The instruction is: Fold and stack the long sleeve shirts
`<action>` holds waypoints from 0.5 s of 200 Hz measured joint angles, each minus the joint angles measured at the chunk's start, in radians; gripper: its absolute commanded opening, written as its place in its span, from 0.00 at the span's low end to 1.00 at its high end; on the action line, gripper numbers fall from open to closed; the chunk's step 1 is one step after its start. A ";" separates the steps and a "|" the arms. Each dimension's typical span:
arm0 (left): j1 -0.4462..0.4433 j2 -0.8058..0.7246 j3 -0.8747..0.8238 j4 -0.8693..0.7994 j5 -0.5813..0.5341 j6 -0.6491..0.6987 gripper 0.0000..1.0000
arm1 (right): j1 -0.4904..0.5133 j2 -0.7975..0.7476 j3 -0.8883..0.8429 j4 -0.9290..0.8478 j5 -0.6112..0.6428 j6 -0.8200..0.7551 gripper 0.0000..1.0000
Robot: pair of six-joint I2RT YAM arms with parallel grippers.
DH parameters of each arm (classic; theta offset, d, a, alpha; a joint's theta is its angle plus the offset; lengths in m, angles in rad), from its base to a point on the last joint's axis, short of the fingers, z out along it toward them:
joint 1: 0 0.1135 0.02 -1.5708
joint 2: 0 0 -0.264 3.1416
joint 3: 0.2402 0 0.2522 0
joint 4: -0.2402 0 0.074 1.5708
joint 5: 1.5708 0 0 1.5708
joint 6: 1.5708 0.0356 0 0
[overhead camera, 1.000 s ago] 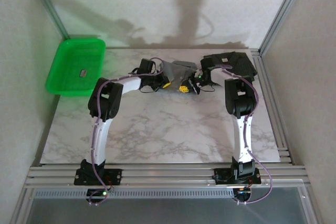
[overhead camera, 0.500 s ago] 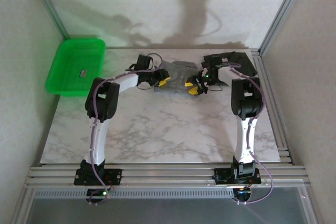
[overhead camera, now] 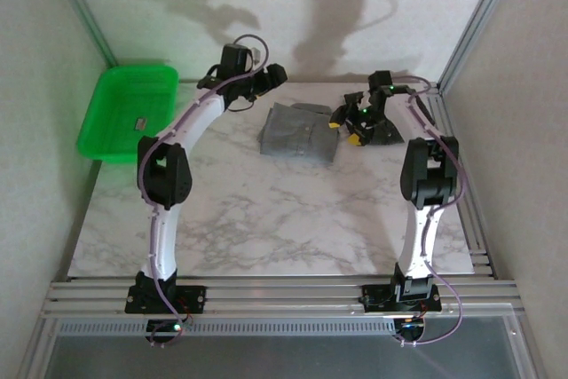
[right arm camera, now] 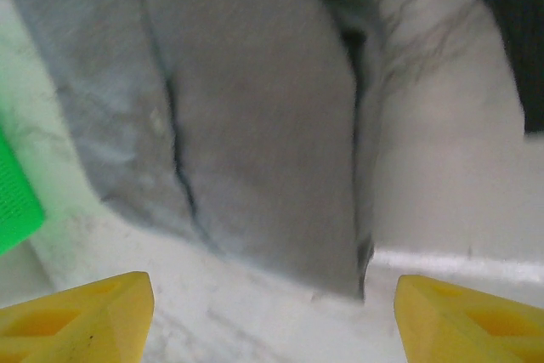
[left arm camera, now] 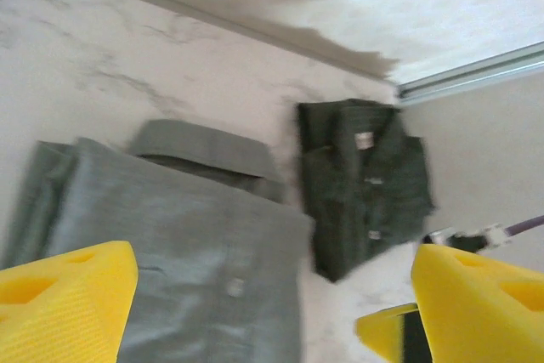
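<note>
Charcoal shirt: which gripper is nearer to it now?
Right. The right gripper hangs at the left edge of the charcoal shirt; the left gripper is across the grey shirt, further left.

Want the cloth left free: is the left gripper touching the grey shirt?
Apart. The top view shows the left gripper beyond the grey shirt's far edge, bare marble between them.

No legible text or markings anywhere
</note>
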 measured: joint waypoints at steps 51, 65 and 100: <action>0.002 0.227 0.117 -0.135 -0.159 0.161 0.85 | 0.022 0.152 0.134 0.007 0.033 -0.010 0.76; 0.005 0.250 0.124 -0.147 -0.168 0.176 0.85 | 0.034 0.151 0.143 0.012 0.030 -0.010 0.76; 0.006 0.342 0.286 -0.174 -0.172 0.179 0.84 | 0.062 0.147 0.132 0.016 0.024 -0.010 0.76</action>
